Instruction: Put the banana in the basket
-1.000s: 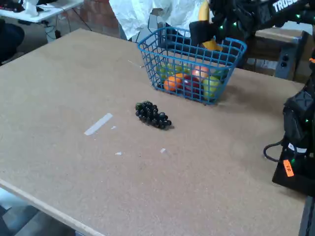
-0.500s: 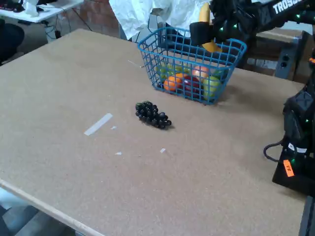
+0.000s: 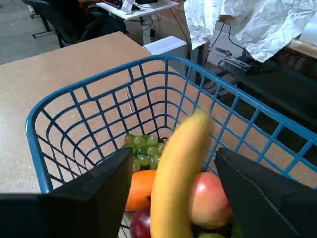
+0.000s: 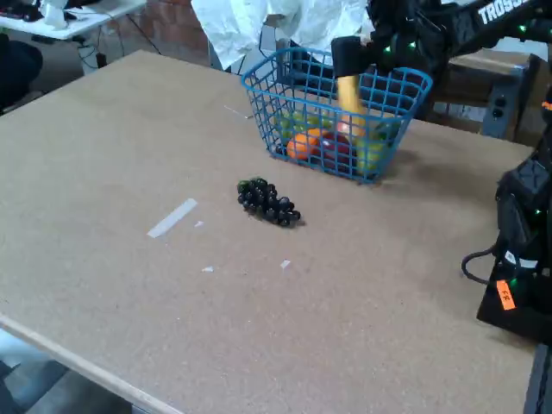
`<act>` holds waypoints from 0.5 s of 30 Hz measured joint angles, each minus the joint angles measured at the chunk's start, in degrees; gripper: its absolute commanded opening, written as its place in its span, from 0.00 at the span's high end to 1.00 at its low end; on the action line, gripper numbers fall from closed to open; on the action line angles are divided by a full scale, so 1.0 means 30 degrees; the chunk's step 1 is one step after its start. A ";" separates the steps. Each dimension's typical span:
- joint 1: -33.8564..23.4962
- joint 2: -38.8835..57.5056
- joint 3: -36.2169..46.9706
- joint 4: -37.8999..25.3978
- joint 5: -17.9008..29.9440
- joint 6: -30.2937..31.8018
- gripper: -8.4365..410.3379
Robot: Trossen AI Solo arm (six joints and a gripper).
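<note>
The blue wire basket stands near the far edge of the tabletop, toward its far right corner in the fixed view. Inside it lies a heap of fruit: a bunch of green grapes against the far wall, an orange beside them, a red-and-yellow apple and a dark red fruit lower down, only partly seen. More green fruit shows through the near wall in the fixed view, though its kind is hard to tell.

The banana is upright within the basket's opening, its lower end down among the fruit and its upper tip at about rim height. In the wrist view it sits between the two black fingers of the gripper, with visible gaps on both sides, so the jaws stand apart and grip nothing. In the fixed view the gripper hovers just above the basket's rim, the banana hanging below it, inside the wire walls.

A dark purple grape bunch lies on the bare board, apart from the basket toward the near edge. A strip of pale tape lies to its left.
</note>
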 measured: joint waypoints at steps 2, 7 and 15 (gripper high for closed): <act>-0.0007 0.0000 0.0000 0.0007 0.0160 0.0015 0.31; -0.0007 0.0000 0.0000 -0.0015 0.0437 0.0168 0.31; 0.0000 0.0000 0.0007 0.0007 0.0459 0.0262 0.31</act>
